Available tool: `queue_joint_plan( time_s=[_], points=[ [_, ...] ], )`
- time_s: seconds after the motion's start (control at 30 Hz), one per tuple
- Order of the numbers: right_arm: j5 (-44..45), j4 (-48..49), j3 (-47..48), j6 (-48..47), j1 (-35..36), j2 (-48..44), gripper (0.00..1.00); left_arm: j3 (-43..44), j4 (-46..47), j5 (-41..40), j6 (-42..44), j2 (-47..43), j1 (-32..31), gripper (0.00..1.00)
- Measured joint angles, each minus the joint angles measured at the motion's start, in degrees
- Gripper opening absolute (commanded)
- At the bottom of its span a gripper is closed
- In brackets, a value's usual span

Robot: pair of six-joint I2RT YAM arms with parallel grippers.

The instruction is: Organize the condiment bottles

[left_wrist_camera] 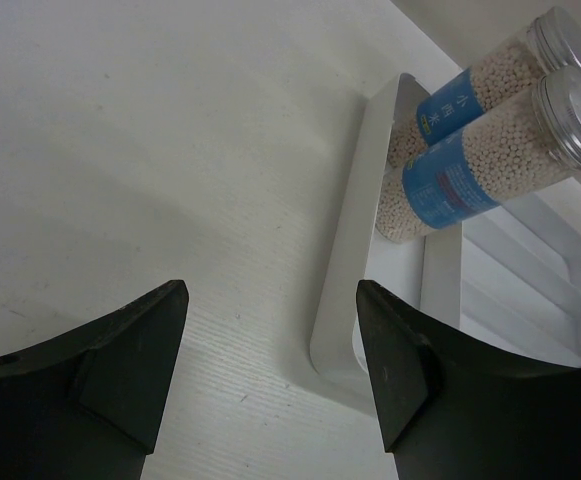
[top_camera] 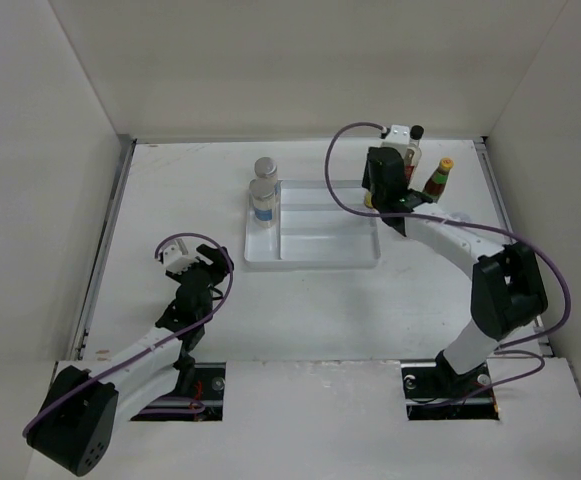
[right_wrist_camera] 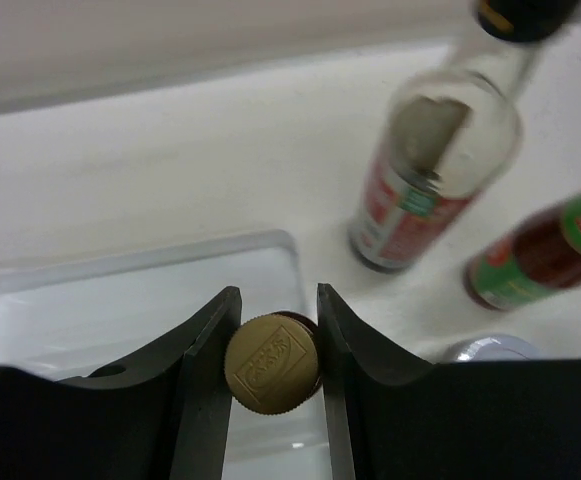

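Note:
Two grey-lidded blue-labelled jars (top_camera: 264, 201) (top_camera: 266, 167) stand in the left compartment of the white divided tray (top_camera: 310, 262); they also show in the left wrist view (left_wrist_camera: 470, 175) (left_wrist_camera: 475, 85). My right gripper (right_wrist_camera: 270, 350) is shut on a small gold-capped jar (right_wrist_camera: 270, 365) with a dark red body, over the tray's far right corner (right_wrist_camera: 120, 300). To the right of it stand the tall clear black-capped bottle (right_wrist_camera: 430, 170) (top_camera: 413, 145) and the red yellow-capped sauce bottle (right_wrist_camera: 540, 255) (top_camera: 438, 178). My left gripper (left_wrist_camera: 270, 370) (top_camera: 185, 258) is open and empty, left of the tray's near corner (left_wrist_camera: 345, 300).
A silver lid (right_wrist_camera: 490, 348) shows beside my right finger, on the table right of the tray. The tray's other compartments run left to right, one behind the other. White walls enclose the table on the left, back and right.

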Motion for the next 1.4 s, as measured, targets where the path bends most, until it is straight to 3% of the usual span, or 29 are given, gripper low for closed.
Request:
queue_joint_plan(
  time_s=[0.37, 0.6, 0.7, 0.83, 0.97, 1.23, 1.4],
  points=[
    [-4.8, 3.4, 23.4, -0.3, 11.6, 18.7, 0.28, 0.0, 0.1, 1.0, -0.2, 0.3, 0.0, 0.67],
    [-7.2, 1.9, 26.7, 0.9, 11.6, 26.4, 0.31, 0.0, 0.5, 1.9, -0.3, 1.3, 0.2, 0.67],
    [-7.4, 2.1, 27.0, 1.8, 11.8, 27.8, 0.39, 0.0, 0.9, 2.2, -0.4, 1.7, 0.2, 0.67],
    [-8.0, 2.3, 27.1, 3.3, 12.3, 27.8, 0.65, 0.0, 1.3, 2.4, -0.4, 2.9, 0.2, 0.67],
    [-8.5, 2.4, 26.7, 3.7, 12.7, 27.5, 0.78, 0.0, 1.3, 2.6, -0.4, 3.4, 0.3, 0.67],
    [-9.5, 2.2, 19.6, 2.4, 10.1, 15.0, 0.88, 0.0, 1.5, 2.7, -0.4, 3.5, 0.4, 0.67],
    [-7.2, 4.2, 16.5, -0.2, 1.2, 2.7, 0.88, 0.0, 1.5, 2.8, -0.4, 3.5, 0.5, 0.67]
  ],
)
